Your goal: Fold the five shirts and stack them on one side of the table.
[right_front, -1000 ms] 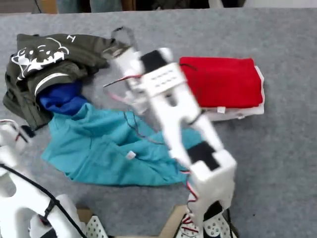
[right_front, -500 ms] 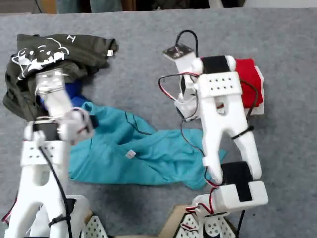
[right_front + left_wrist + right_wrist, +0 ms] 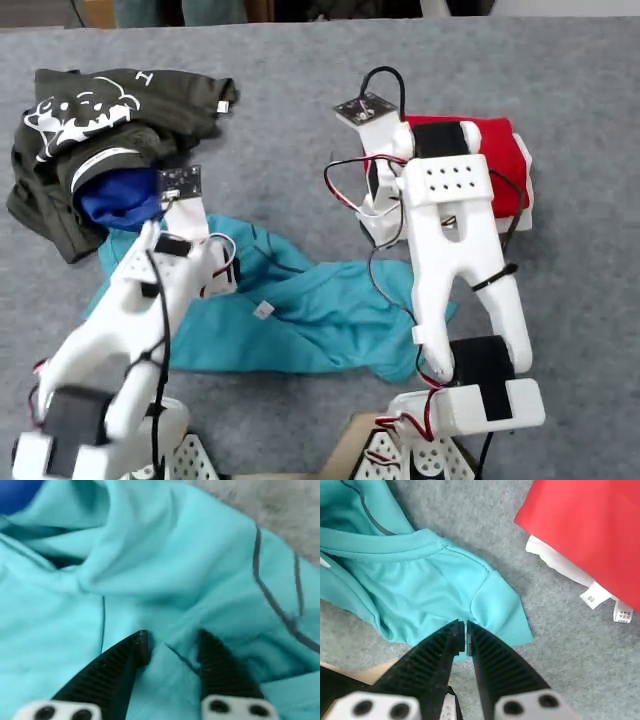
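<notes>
Our left fingers stand narrowly apart, astride a ridge of the teal shirt. Our right fingers are closed to a sliver with nothing between them, just over that shirt's sleeve hem. Across our grey worktop the teal shirt lies crumpled in the middle. A dark green shirt is heaped at the far left with a blue shirt poking out beneath, and a folded red shirt rests on a white shirt. We judge the teal shirt needs spreading first. We should pinch hems rather than bunched cloth, open the right fingers before lowering, then draw both arms apart evenly.
</notes>
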Robot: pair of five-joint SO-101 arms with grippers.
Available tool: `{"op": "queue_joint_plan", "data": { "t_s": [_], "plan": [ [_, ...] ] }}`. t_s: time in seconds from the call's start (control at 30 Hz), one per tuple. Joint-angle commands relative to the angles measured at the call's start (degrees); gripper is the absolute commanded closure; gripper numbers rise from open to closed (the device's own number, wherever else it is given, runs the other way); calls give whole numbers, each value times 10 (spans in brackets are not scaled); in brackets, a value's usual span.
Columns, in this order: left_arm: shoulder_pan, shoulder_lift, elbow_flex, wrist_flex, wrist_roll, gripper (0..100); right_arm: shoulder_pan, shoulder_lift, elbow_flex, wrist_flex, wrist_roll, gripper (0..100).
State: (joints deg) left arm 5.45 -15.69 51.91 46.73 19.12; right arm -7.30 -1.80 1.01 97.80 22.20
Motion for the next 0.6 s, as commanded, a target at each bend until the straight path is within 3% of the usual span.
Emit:
{"op": "queue_joint_plan", "data": {
  "t_s": [0.0, 0.2, 0.3, 0.43, 0.57],
  "plan": [
    [8, 18, -45, 21, -38, 973, 3, -20, 0, -26, 3, 981],
    [-12, -63, -38, 120, -102, 971, -25, -16, 0, -44, 4, 976],
    [-50, -149, -14, 166, -135, 971, -68, 11, -4, -48, 3, 900],
    [-146, -272, 3, 243, -185, 971, -148, 79, -5, -91, 2, 734],
    [-292, -353, 3, 297, -254, 971, -235, 160, -20, -164, -47, 632]
  ]
}}
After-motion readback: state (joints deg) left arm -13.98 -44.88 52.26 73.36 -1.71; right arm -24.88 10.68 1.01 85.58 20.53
